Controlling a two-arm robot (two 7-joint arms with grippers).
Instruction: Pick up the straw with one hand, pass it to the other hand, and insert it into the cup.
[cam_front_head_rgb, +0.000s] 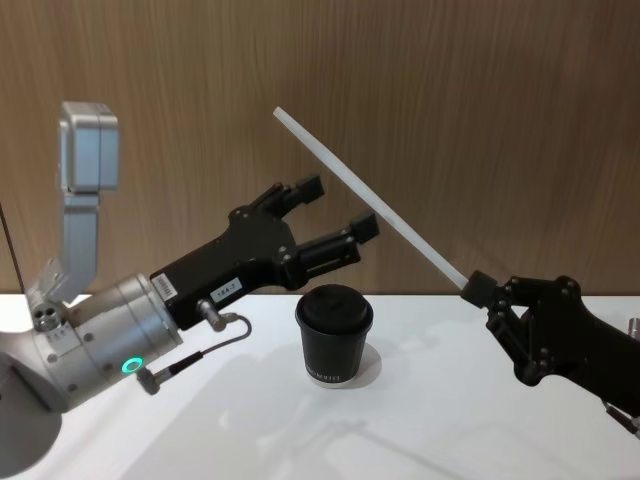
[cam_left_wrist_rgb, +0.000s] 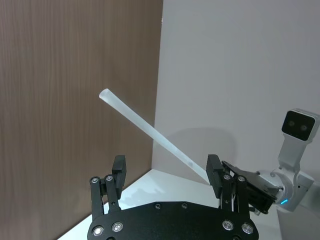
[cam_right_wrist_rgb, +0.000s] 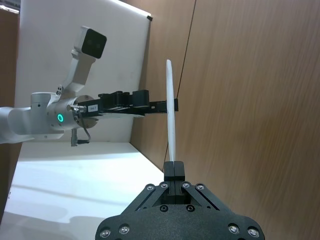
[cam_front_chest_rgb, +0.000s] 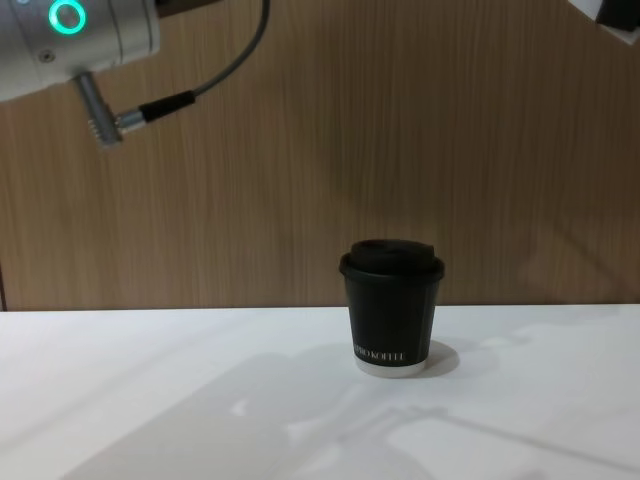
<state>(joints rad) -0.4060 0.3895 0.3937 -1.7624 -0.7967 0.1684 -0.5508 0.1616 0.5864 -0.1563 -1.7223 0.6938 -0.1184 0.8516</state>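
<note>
- Low on the right, above the white table: black angular right gripper, clenched on the very bottom end of the thin straight white straw.
- Straw held in the air, slanting up and leftward from that pinch, free top end high against the backdrop.
- Reaching in from the left: black flat-fingered left gripper on a fat silver-grey wrist with a glowing teal ring. Jaws spread wide, grasping nothing. Fingertips close beside the straw's middle stretch; contact or a small gap, impossible to tell.
- Handling, as a judgement: probably very light and fairly stiff, yet easy to crush or kink. Smooth enough to slip or pivot in a single pinch.
- Best taken near mid-length or slightly above, squarely across the shaft and with gentle force. Leaves a long lower part free for insertion.
- Below and between the two grippers: small black paper cup with tiny white lettering and a pale base rim, upright on the table, well apart from the straw.
- Black domed lid in place, so contents hidden. Nothing inserted yet; any opening in the lid too small to make out.
- Farthest back: brown wood-grain wall.
</note>
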